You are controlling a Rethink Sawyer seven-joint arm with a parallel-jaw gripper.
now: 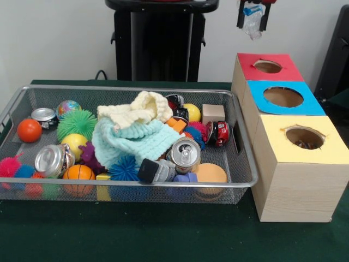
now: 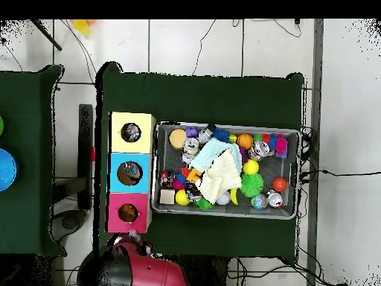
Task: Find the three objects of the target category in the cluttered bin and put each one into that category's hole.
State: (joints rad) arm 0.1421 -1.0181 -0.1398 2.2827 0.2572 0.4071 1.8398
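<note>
My gripper (image 1: 252, 24) hangs at the top right of the front view, shut on a crumpled clear plastic bottle with a blue label that dangles between its black fingers. It is held high just behind the red box (image 1: 289, 70). The silver wire-mesh bin (image 1: 109, 185) lies to the left, full of clutter; it also shows in the overhead view (image 2: 227, 214). I see no white dotted wrappers in the bin; they are hidden or out of view. In the overhead view the red arm (image 2: 145, 269) sits below the red box (image 2: 115, 214).
Beside the bin stand the red box, a blue box (image 1: 311, 103) and a yellow box (image 1: 332, 143), each with a round hole. In the bin lie a mint cloth (image 1: 136, 142), a cream cloth (image 1: 139, 111), cans, spiky balls and toy cars.
</note>
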